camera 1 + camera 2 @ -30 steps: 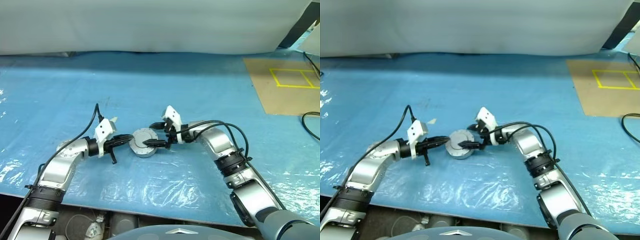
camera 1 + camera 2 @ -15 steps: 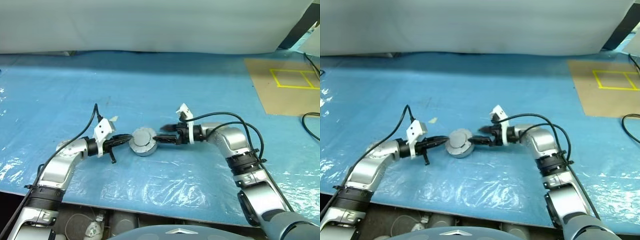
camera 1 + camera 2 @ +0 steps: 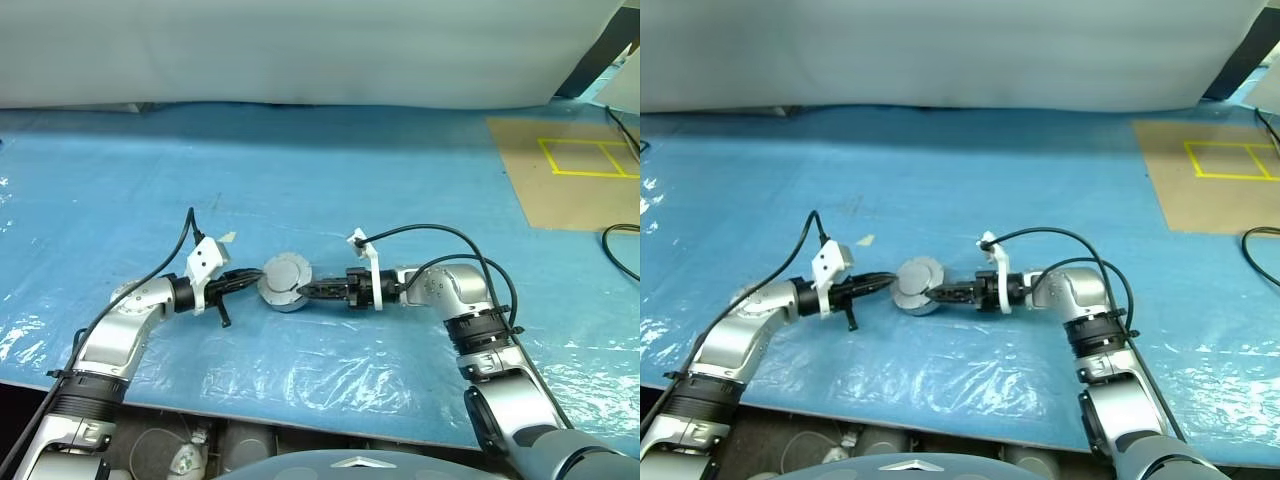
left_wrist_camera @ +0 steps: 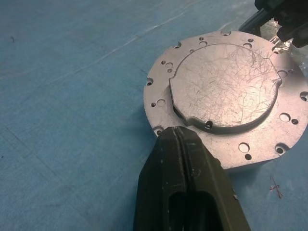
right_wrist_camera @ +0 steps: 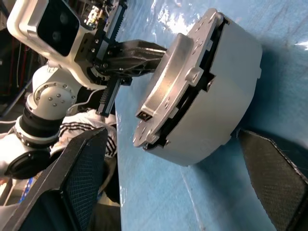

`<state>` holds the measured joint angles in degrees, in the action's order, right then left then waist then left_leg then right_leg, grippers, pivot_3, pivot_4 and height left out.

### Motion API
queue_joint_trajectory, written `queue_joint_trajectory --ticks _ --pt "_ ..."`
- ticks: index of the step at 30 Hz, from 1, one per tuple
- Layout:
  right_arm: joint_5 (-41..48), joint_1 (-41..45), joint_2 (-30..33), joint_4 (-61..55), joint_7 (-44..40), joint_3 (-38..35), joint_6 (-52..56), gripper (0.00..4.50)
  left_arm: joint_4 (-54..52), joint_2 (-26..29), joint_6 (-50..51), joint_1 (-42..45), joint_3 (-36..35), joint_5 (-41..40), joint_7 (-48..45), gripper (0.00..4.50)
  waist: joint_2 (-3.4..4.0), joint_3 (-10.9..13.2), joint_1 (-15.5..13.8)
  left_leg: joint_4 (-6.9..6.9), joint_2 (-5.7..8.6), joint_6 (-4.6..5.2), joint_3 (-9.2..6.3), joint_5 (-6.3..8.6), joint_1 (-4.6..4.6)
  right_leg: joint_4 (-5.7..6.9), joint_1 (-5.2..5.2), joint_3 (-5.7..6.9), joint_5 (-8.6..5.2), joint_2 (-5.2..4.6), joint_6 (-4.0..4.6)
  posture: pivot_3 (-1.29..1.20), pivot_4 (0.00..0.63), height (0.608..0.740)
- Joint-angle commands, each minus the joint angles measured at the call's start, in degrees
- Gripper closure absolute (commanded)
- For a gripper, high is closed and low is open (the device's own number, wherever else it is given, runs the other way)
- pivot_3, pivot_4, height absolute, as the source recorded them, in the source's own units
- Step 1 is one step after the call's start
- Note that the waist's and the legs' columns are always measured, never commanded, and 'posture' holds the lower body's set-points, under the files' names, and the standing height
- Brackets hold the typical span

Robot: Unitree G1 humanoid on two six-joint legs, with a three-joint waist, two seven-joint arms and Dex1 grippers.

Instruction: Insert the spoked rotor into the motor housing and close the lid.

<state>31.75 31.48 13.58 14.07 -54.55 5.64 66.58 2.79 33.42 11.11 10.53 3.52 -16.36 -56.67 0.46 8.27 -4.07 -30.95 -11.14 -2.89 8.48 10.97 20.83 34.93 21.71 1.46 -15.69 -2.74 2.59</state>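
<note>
- On the blue plastic sheet [image 3: 400, 180], between the 2 arms, sits the motor housing [image 3: 284, 284], with its lid [image 4: 224, 84] on top.
- Lid looks seated unevenly: in the right wrist view a gap shows under one edge, so closing seems unfinished. Spoked rotor presumably inside; cannot tell.
- Left gripper [image 3: 246, 279]: fingers pressed together, holding nothing, tips over the housing's rim, at the edge of the lid's raised disc.
- Right gripper [image 3: 306, 291]: fingers spread wide, 1 above the other at the housing's right side, not clamped.
- Risk: a squeeze from the right against a single-point brace could spin or slide the housing on the slick sheet.
- Risk: pressing a cocked lid may jam it, or pop it off.
- Risk: closed left tips could slip and knock the lid.
</note>
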Motion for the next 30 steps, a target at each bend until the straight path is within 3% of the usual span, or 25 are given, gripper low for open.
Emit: queue_joint_trajectory --ticks 1,3,10,12,18,25,30 --pt "1.25 0.95 -1.21 1.22 1.96 -2.37 -0.83 0.18 1.10 0.48 1.04 -1.76 1.86 1.72 -0.38 4.50 0.00 0.00 -0.01 -0.01 -0.15 0.00 0.00 0.00 0.00 0.01 0.00 0.00 0.00 0.00 0.01 0.00 0.150 0.740" --pt "1.37 1.24 -1.42 2.62 2.85 -4.00 -1.26 0.56 0.89 0.53 1.12 -1.85 1.88 1.69 -0.40 4.50 0.00 0.00 -0.05 -0.05 -0.19 0.00 0.01 0.00 0.00 0.04 -0.01 0.00 0.01 0.00 0.02 0.00 0.150 0.740" --pt "0.34 0.65 -0.38 3.09 2.85 -3.37 -2.90 2.87 0.54 0.68 1.28 -2.18 1.76 1.59 -0.44 4.50 0.04 -0.02 -0.06 -0.11 -0.24 0.00 0.03 0.00 -0.05 0.12 -0.04 0.01 0.03 0.02 0.06 0.00 0.150 0.740" --pt "0.50 0.58 -0.64 2.81 3.11 -3.19 -2.88 3.25 0.50 0.69 1.32 -2.19 1.72 1.62 -0.51 4.50 0.07 -0.04 -0.07 -0.12 -0.24 0.00 0.06 0.00 -0.23 0.17 -0.22 -0.01 0.02 0.02 0.07 0.00 0.150 0.740" --pt "1.25 -0.27 -1.23 1.02 3.70 -2.22 -2.14 3.26 -0.30 -0.06 0.87 -1.31 0.66 0.86 0.25 4.50 0.07 -0.03 -0.08 -0.11 -0.30 0.02 0.14 0.00 -0.64 -0.02 -0.61 -0.04 -0.15 -0.01 0.34 0.00 0.150 0.740" --pt "0.63 -0.50 -1.87 3.04 5.43 -2.08 -1.76 3.26 -9.93 -3.33 8.69 0.94 -7.02 -11.43 2.71 4.50 -0.01 0.02 0.13 -0.11 -0.39 0.02 0.16 -0.01 -0.34 0.00 -0.29 -0.01 -0.01 0.05 0.19 0.00 0.150 0.740" --pt "0.30 0.08 -2.81 5.78 6.93 -2.91 -1.94 3.26 -15.52 -1.81 17.25 1.26 -11.81 -19.70 4.48 4.50 -0.01 0.02 0.37 -0.12 -0.46 -0.03 0.17 0.00 -0.01 0.06 0.02 0.01 0.10 0.39 0.36 0.00 0.150 0.740"
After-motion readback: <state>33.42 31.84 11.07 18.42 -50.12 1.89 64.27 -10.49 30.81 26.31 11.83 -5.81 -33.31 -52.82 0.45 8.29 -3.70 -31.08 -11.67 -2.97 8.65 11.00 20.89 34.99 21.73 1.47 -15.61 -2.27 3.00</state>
